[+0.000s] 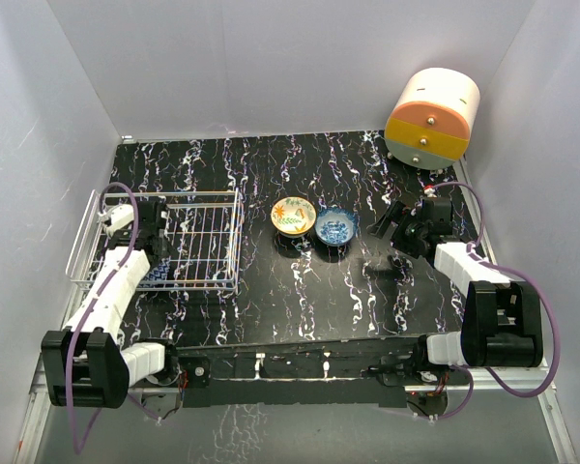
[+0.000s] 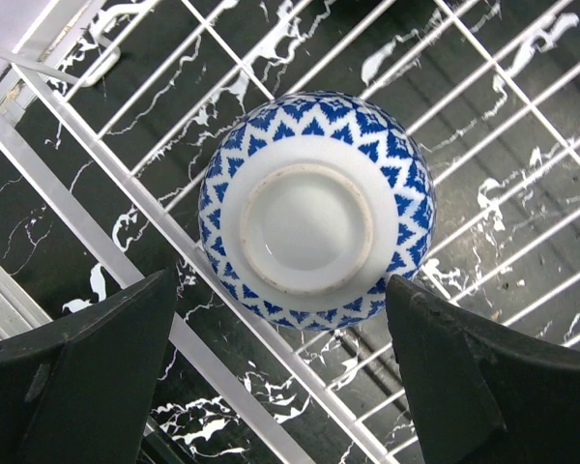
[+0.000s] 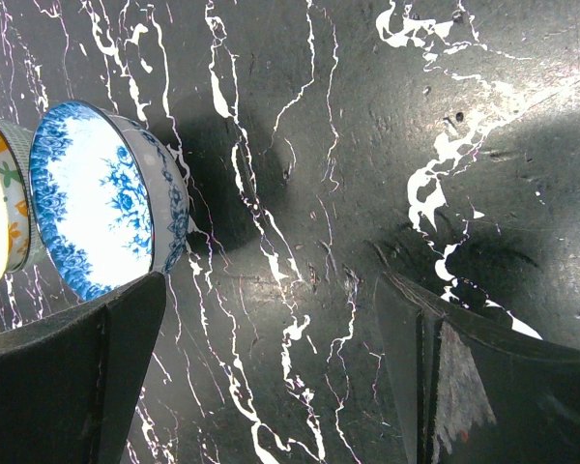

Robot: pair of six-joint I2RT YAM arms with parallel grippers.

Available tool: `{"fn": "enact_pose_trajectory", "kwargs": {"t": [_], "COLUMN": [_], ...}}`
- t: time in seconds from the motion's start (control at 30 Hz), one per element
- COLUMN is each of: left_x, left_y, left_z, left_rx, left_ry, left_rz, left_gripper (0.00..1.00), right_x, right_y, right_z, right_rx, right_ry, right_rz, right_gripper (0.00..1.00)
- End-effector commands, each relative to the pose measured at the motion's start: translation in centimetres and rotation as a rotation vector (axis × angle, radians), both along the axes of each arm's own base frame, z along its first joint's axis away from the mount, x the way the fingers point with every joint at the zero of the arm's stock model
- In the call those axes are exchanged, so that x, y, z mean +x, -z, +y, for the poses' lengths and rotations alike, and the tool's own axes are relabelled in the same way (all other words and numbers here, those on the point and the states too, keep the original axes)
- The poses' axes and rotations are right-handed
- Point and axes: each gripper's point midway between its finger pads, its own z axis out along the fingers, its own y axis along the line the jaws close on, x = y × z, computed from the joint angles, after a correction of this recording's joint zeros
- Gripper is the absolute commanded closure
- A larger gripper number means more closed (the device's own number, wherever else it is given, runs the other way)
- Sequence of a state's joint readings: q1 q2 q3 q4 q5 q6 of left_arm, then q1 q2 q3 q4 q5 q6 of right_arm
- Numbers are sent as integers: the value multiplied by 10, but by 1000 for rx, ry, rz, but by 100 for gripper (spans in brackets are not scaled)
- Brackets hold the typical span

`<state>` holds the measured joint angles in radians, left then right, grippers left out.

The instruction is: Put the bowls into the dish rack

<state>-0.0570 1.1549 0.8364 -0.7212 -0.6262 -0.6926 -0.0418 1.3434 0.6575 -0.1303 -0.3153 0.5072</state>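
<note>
The rack (image 1: 205, 242), a low white wire basket, is sitting on the left part of the black marbled table (image 1: 300, 300), and one upturned bowl (image 2: 309, 222) is lying inside it on the floor wires, close against one side rail. That bowl is showing its plain white foot ring, with a band of blue triangles on white running around the outside. The left claw (image 2: 277, 285) is hanging over it with its jaws spread wide, one black finger to either side of the bowl and holding nothing. Two more bowls are standing upright in the middle of the table, touching or nearly so: a yellow bowl (image 1: 293, 216) with a floral inside, and to its right a blue bowl (image 1: 335, 226) with blue flowers on white inside and a pale outside. The right claw (image 3: 271, 280) is hovering low over bare table just right of the blue bowl, its jaws likewise wide apart and gripping nothing. A cream-and-orange drawer unit (image 1: 432, 116) is standing at the far right corner, well apart from the bowls.
</note>
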Motion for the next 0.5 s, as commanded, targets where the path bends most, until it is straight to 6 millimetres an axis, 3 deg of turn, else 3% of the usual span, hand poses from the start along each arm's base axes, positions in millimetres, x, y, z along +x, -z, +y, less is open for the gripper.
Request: {"fn": "enact_pose_trajectory", "kwargs": {"t": [0.0,0.47], "left_x": [-6,9], "left_y": [-1,-3], "left_z": [17,58], "left_rx": [-11,3], "left_ry": [-37,-123], "left_rz": [13,-3], "left_gripper": [12,11], "right_x": [10,7], "right_y": [-16,-18], "right_z": [0,-2], "right_rx": [7,-2], "right_ry": [0,4], "right_rz": [-77,-79], "right_gripper": [7,7]}}
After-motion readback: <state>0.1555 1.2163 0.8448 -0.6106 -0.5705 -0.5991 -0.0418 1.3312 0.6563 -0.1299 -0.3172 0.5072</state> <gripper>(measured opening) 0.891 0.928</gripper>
